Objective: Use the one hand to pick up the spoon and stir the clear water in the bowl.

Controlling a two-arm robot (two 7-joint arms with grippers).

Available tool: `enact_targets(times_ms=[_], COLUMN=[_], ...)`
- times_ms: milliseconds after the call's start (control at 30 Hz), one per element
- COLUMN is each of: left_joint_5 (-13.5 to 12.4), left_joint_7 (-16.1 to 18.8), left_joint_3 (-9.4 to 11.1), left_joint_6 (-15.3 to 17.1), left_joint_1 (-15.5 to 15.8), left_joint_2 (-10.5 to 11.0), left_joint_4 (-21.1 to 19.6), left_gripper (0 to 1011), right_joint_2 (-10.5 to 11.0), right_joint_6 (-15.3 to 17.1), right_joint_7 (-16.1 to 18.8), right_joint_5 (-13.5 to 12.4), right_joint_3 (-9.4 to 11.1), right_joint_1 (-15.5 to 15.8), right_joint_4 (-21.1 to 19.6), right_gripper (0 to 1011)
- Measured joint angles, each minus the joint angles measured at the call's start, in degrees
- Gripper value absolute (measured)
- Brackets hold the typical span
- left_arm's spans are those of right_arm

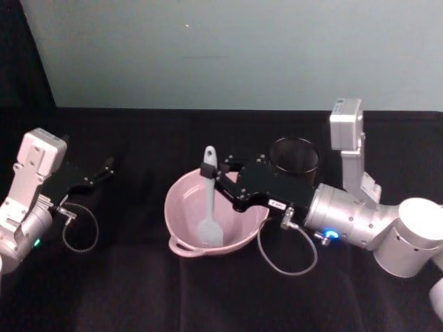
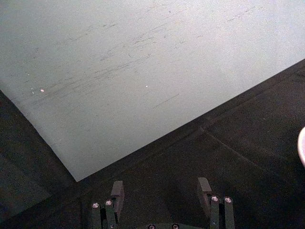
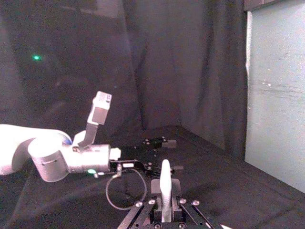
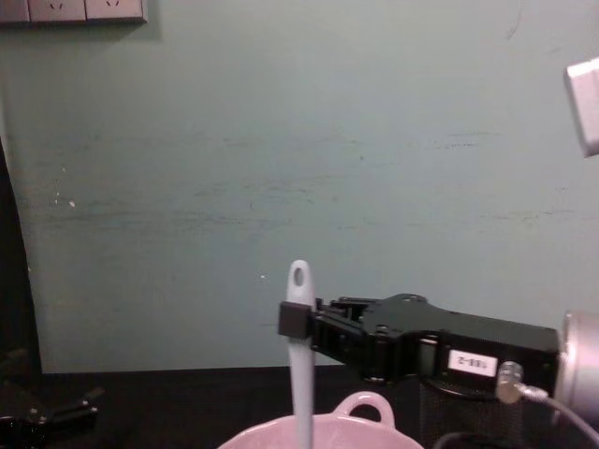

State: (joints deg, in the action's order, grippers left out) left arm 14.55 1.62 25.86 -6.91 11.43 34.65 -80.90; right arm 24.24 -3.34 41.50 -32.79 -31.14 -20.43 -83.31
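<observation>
Spoon (image 1: 208, 204) stands near upright in the bowl (image 1: 180, 207) mid-tabletop, blade down inside it, handle pinched near its top by the right gripper (image 1: 210, 170). Black mesh cup (image 1: 294, 158) sits just behind that gripper. Left gripper (image 1: 102, 171) is idle near the tabletop's left edge, fingers spread.

The spoon (image 1: 209, 211) stands in the bowl (image 1: 181, 207), with the mesh cup (image 1: 296, 164) behind it to the right.
</observation>
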Motion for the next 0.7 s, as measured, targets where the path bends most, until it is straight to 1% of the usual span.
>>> enact_targets(times_ms=[167,267,300,433,533,567,633,700], left_joint_5=[0.0,0.0,0.0,0.0,0.0,0.0,0.0,0.0], left_joint_7=[0.0,0.0,0.0,0.0,0.0,0.0,0.0,0.0], left_joint_3=[0.0,0.0,0.0,0.0,0.0,0.0,0.0,0.0], left_joint_6=[0.0,0.0,0.0,0.0,0.0,0.0,0.0,0.0], left_joint_1=[0.0,0.0,0.0,0.0,0.0,0.0,0.0,0.0], left_joint_2=[0.0,0.0,0.0,0.0,0.0,0.0,0.0,0.0], left_joint_4=[0.0,0.0,0.0,0.0,0.0,0.0,0.0,0.0], left_gripper=[1011,1011,1011,1011,1011,1011,1011,1011], right_joint_2=[-1.8,-2.4,-3.1,-5.3,-6.6,-7.5,-8.3,-9.4], right_joint_6=[-0.4,-0.7,-1.2,-3.1,-4.3,-5.0,-5.6,-6.7], right_joint_7=[-0.1,-0.4,-0.7,-2.0,-2.8,-3.2,-3.7,-4.5], right_joint_5=[-0.5,-0.5,-0.4,0.4,1.0,1.5,1.9,2.7], right_joint_3=[-1.6,-1.9,-2.1,-2.5,-2.5,-2.5,-2.5,-2.2], right_joint_1=[-1.6,-2.0,-2.5,-4.0,-4.9,-5.5,-6.1,-6.9], right_joint_4=[1.9,2.6,3.3,6.2,8.1,9.7,10.9,13.0], right_gripper=[114,114,114,114,114,114,114,114])
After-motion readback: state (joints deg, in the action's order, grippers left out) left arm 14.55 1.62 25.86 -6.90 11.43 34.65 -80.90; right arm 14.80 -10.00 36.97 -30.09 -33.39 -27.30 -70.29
